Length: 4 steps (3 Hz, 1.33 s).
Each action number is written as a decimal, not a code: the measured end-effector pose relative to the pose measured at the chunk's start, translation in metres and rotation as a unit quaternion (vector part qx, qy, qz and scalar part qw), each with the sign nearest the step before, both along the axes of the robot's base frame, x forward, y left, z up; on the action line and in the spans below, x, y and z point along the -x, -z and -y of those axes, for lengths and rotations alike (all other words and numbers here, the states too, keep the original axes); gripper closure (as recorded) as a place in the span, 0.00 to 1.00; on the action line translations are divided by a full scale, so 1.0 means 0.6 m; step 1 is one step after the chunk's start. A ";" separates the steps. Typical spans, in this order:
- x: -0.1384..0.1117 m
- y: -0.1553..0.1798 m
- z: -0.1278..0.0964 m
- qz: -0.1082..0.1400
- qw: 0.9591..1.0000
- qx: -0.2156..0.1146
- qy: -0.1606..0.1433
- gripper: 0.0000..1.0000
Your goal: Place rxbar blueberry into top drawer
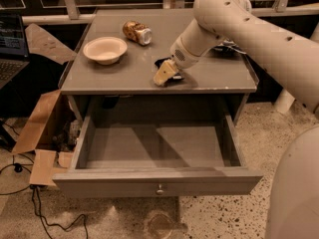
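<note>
One gripper (164, 75) hangs low over one cabinet (119, 76). One dark bar (162, 62) lies right at it. One bowl (104, 50) and one can (136, 32) sit well to its left in the view. Below it is one open drawer (159, 182) with one knob (160, 189).

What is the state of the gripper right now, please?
Gripper: down on the cabinet top, at the dark rxbar blueberry; whether it is open, closed or holding cannot be told.
</note>
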<state>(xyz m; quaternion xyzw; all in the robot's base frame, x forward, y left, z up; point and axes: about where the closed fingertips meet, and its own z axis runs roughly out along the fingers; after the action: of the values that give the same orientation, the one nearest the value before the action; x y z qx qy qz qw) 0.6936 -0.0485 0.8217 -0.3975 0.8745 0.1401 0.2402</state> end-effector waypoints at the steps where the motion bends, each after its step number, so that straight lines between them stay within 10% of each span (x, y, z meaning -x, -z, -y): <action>1: 0.000 0.000 0.000 0.000 1.000 0.000 0.000 0.71; 2: 0.000 0.000 0.000 0.000 1.000 0.000 0.000 0.96; 4: 0.000 -0.001 0.000 0.000 1.000 0.000 0.000 1.00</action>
<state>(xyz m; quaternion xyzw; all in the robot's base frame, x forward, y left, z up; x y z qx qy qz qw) 0.6936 -0.0484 0.8222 -0.3975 0.8745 0.1402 0.2401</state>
